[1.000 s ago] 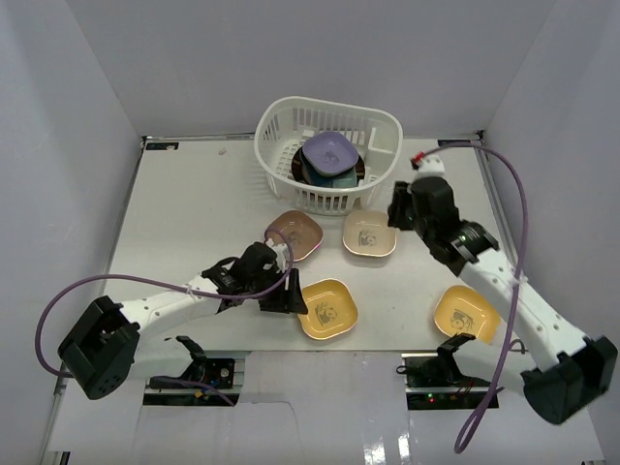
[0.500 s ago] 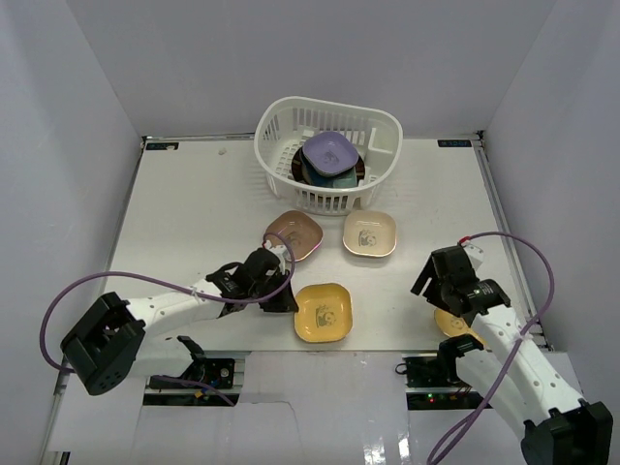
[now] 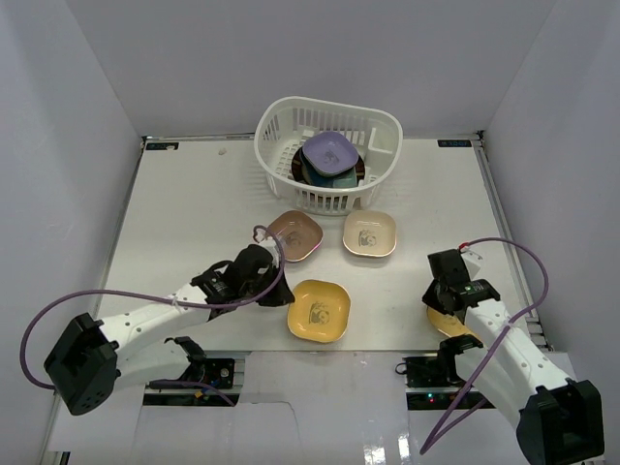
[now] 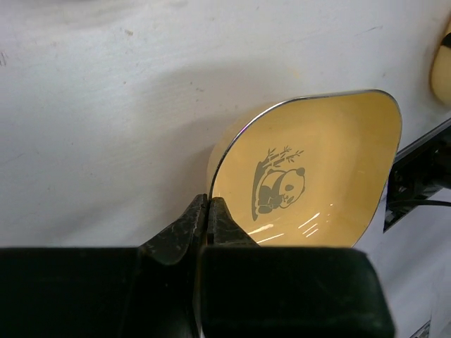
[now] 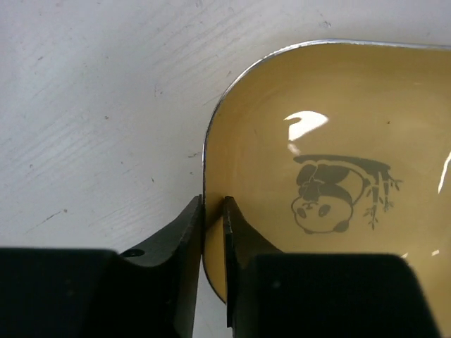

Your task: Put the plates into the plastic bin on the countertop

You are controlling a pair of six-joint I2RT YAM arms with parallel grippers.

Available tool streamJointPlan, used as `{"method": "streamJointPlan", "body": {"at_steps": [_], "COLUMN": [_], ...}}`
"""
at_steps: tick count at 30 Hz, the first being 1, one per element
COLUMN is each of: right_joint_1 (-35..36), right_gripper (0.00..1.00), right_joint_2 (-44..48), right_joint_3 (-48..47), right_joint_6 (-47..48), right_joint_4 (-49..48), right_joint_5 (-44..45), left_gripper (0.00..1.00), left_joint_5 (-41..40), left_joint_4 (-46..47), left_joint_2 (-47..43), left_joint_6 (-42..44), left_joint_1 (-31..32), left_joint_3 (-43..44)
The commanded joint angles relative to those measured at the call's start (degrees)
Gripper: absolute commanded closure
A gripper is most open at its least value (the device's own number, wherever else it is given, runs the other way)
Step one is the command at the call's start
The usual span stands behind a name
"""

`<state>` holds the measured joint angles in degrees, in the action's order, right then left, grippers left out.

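Progress is partial: the plastic bin [image 3: 386, 143] holds a purple dish [image 3: 329, 150] atop others too overlapped to count. In front of the bin lie 4 more: a brown dish [image 3: 294, 234], a beige dish [image 3: 369, 233], a yellow dish [image 4: 310, 176] whose rim the left gripper [image 4: 209, 211] pinches, and another yellow dish [image 5: 331, 162], mostly hidden from above, its rim clamped by the right gripper [image 5: 213, 211].
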<state>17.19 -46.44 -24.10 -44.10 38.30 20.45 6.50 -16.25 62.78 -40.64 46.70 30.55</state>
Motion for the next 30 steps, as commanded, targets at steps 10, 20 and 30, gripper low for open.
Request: {"method": "streamJointPlan", "body": {"at_steps": [10,20,30], "right_joint_1": [0.04,2.23,4.51], "right_gripper": [0.92,0.92,0.92], "right_joint_2": [5.48,7.85,2.77], "right_joint_3": [-4.90,-12.28,-21.86], "right_joint_6": [12.71,21.93,27.22], "right_joint_4": [-9.74,-11.23,-14.04], "right_joint_5": [-2.78,-9.64,-13.41], "left_gripper": [1.00,1.00,1.00], "left_joint_5": [-15.28,-16.08,-15.83], "left_joint_4": [-6.68,-16.24,-23.40], "left_joint_2": [11.29,39.32,66.41], "left_joint_6": [7.77,13.92,14.37], "left_joint_1": [-0.64,-12.49,-19.01], "left_joint_3": [37.02,77.08,107.45]}}
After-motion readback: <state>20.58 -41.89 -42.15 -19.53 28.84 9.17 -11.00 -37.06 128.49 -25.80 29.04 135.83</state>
